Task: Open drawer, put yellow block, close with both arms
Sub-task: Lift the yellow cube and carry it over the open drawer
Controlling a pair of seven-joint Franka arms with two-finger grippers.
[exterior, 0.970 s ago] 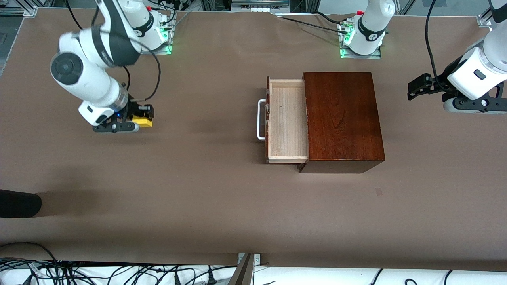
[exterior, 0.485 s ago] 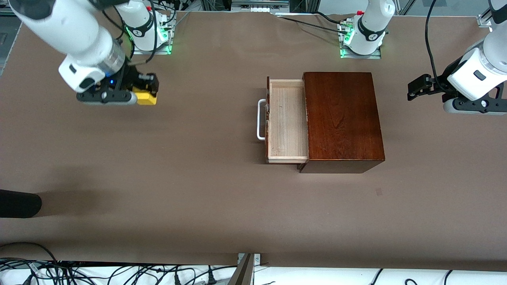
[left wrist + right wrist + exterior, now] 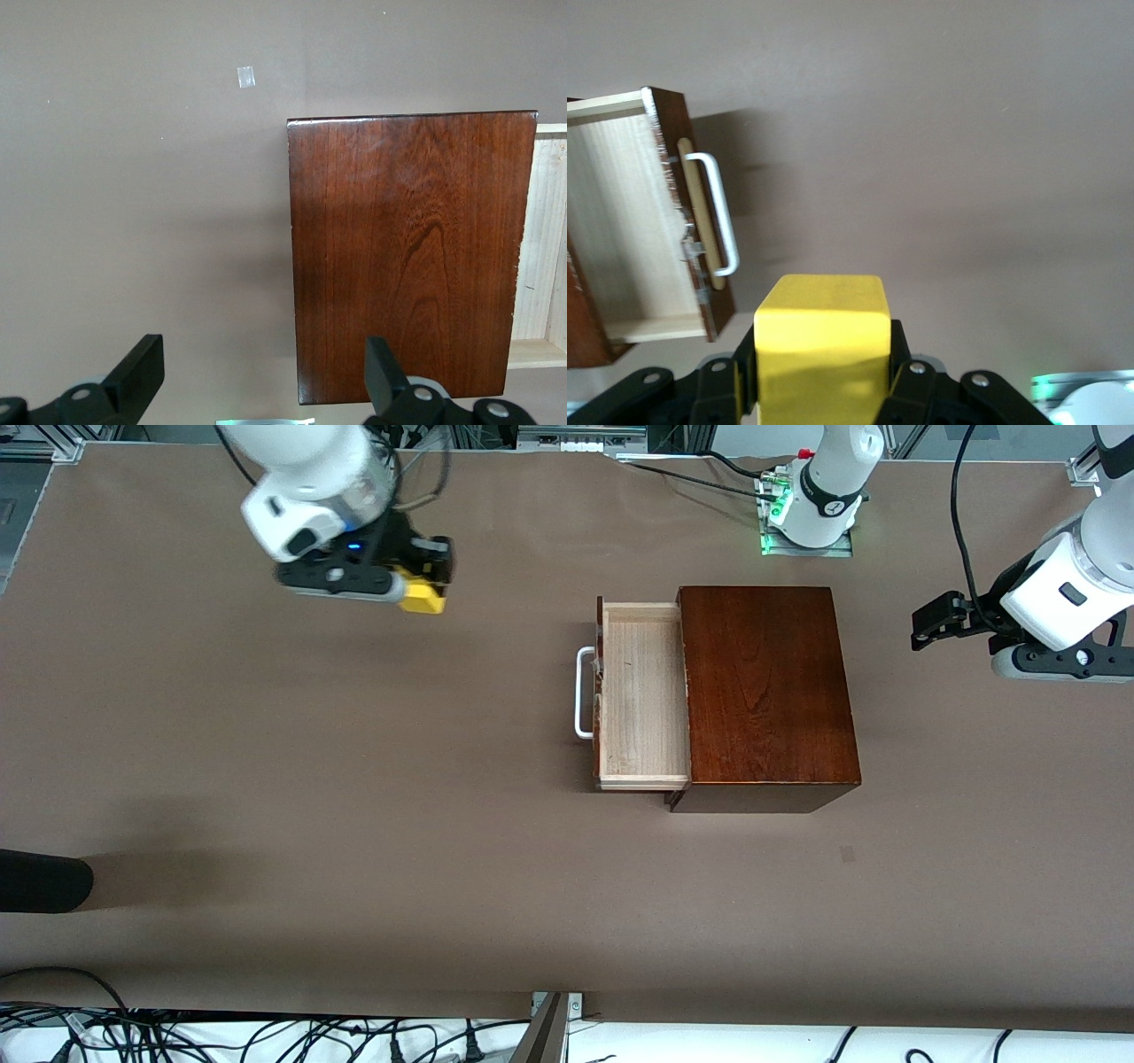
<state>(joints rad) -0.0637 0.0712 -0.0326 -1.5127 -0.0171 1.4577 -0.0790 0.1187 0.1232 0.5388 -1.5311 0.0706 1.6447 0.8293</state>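
- The right gripper (image 3: pixel 423 576) was up in the air over the bare table (image 3: pixel 354 797), toward the right arm's end, its fingers clamped on the yellow block (image 3: pixel 423 596).
- In the right wrist view the block (image 3: pixel 821 341) sat squarely between the two fingers (image 3: pixel 901 363).
- The drawer (image 3: pixel 642 695) stood pulled out of the dark box (image 3: pixel 762 691), its pale tray bare, its white handle (image 3: pixel 582 693) facing the right arm's end.
- The left gripper (image 3: pixel 930 622) waited in the air over the table at the left arm's end, apart from the box, fingers (image 3: pixel 137 372) spread wide and holding nothing.
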